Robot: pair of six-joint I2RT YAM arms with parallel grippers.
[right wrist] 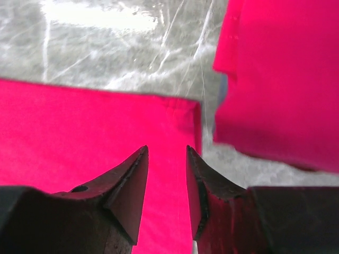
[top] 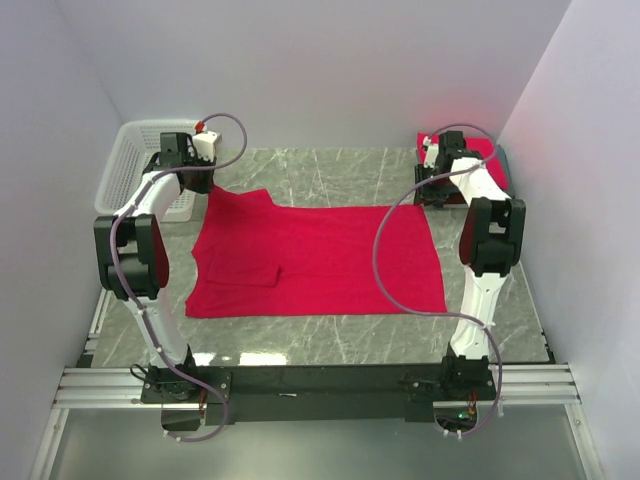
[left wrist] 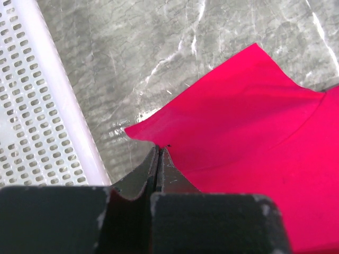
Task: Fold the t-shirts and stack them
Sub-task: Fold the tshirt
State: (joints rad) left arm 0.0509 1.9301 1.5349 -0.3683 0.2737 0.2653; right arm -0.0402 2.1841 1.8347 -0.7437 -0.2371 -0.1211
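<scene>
I count one bright crimson cloth t-shirt (top: 320, 260) spread flat on the grey marble surface (top: 340, 170), one folded red pile (top: 480, 150) at the far right corner, and one white plastic lattice basket (top: 125, 170) far left. My left end effector (left wrist: 160, 153) is closed at the shirt's edge. My right end effector (right wrist: 167, 159) is half open and holds nothing. The walls (top: 320, 60) are pale.

You have bright, even light from overhead, and the arms (top: 135, 250) cast only faint, soft shadows. White glare streaks the polished table (right wrist: 100, 16) in both wrist views. The left gripper (left wrist: 159, 153) and right gripper (right wrist: 166, 151) loom dark and soft-focused; the folded red shirt (right wrist: 280, 79) blurs at its edges.
</scene>
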